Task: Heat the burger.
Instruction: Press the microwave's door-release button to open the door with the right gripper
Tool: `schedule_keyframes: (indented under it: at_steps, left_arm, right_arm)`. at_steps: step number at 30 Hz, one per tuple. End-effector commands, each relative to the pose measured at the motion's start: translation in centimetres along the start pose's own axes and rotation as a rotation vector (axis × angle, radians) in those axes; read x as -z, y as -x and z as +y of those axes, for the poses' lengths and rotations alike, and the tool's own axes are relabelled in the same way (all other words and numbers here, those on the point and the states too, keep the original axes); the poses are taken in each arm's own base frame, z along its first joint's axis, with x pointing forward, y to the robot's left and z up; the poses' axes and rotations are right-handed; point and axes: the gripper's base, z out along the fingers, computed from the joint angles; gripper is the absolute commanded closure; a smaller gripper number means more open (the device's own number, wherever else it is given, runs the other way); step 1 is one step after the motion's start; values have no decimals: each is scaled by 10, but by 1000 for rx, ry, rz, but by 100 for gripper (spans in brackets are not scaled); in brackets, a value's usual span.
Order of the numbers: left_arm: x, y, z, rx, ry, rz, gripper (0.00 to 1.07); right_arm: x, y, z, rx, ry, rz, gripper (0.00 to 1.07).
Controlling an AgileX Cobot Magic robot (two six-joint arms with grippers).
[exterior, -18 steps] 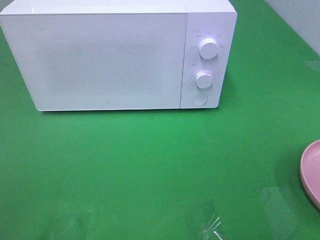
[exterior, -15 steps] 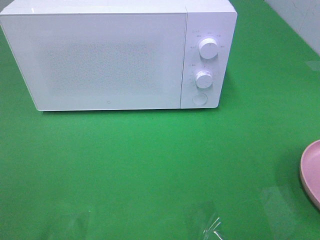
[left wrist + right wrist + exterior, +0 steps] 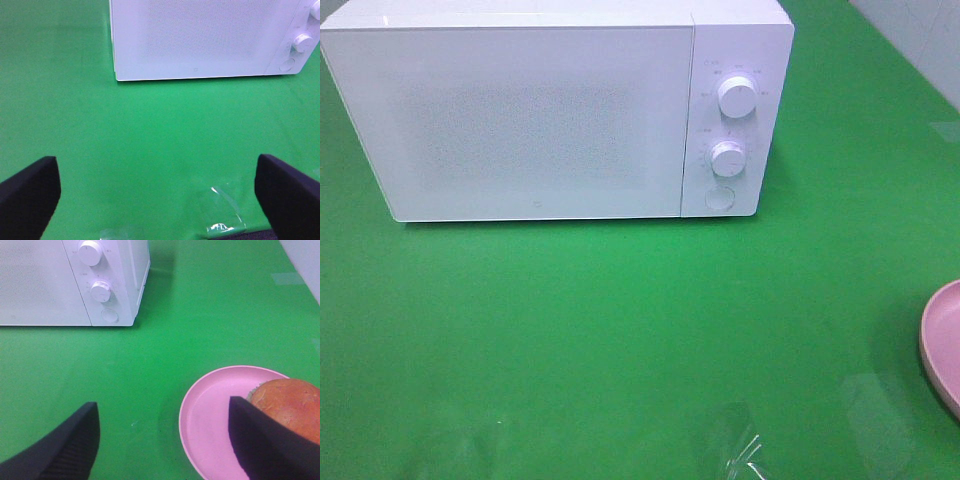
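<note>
Left tool (image 3: 159, 197): spread wide and empty, with only green counter (image 3: 150, 140) between the dark fingers (image 3: 30, 195).
Right tool (image 3: 165, 442): also set wide, holding nothing; poised low over the counter, one finger crossing in front of the burger in its own view, apparently clear of it.
Burger (image 3: 290, 402): resting on the pink plate (image 3: 210, 410), toward one side of it. Only the glossy brown bun top shows; fillings hidden.
Plate in the high view: just a sliver of rim at 4 o'clock, cut by the frame edge; burger itself out of that view.
Clear film (image 3: 735, 445): lying flat on the counter at 6 o'clock, well apart from the plate.
Microwave (image 3: 540, 120): at 11 to 12 o'clock, well apart from the plate; door (image 3: 520, 125) shut flush.
Controls: two knobs (image 3: 737, 96) and a round button (image 3: 720, 197) on the panel, toward 1 o'clock.
Done so far: nothing visible — door closed, burger untouched on its plate.
Left to do, by judgement: open the door, carry the burger in, close up, then turn a knob — essentially the whole task.
</note>
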Motion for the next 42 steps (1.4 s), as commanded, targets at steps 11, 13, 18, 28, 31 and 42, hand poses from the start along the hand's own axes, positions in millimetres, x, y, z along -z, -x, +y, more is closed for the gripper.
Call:
schedule_keyframes:
  at_steps: [11, 13, 18, 28, 31, 42]
  left_arm:
    - [3, 0, -1, -6, 3, -27, 9]
    - [3, 0, -1, -6, 3, -27, 9]
    - [3, 0, -1, -6, 3, -27, 9]
    - [3, 0, -1, -6, 3, -27, 9]
    - [3, 0, -1, -6, 3, -27, 9]
    - [3, 0, -1, -6, 3, -27, 9]
  right_arm:
    - [-6, 24, 0, -5, -4, -77, 35]
    - [-9, 28, 0, -5, -4, -91, 35]
    - [-16, 35, 0, -6, -5, -103, 35]
    - [-35, 49, -1, -7, -7, -109, 35]
    - [-44, 53, -1, -8, -7, -105, 35]
    - [-71, 55, -1, -9, -10, -62, 35]
